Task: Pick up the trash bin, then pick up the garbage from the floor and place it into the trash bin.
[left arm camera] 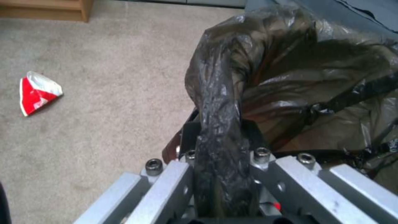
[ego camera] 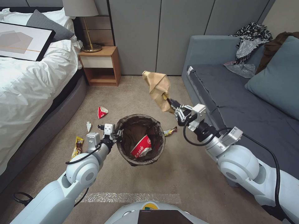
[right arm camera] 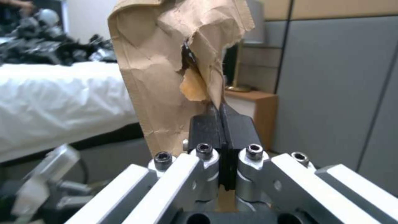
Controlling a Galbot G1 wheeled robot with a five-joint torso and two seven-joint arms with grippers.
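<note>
Trash bin (ego camera: 140,140): held off the carpet, left gripper (left arm camera: 219,155) clamped on its bagged rim at 9 o'clock.
Brown paper bag (ego camera: 159,90): pinched in right gripper (ego camera: 173,105), beyond rim at 1 o'clock.
Advice: centre bag over the bin's mouth before releasing.

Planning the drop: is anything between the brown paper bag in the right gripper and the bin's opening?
Nothing visible blocks it. The right gripper holds the crumpled brown paper bag in open air beyond the bag-lined dark trash bin, whose rim the left gripper grips. A red-and-white cup lies inside.
</note>
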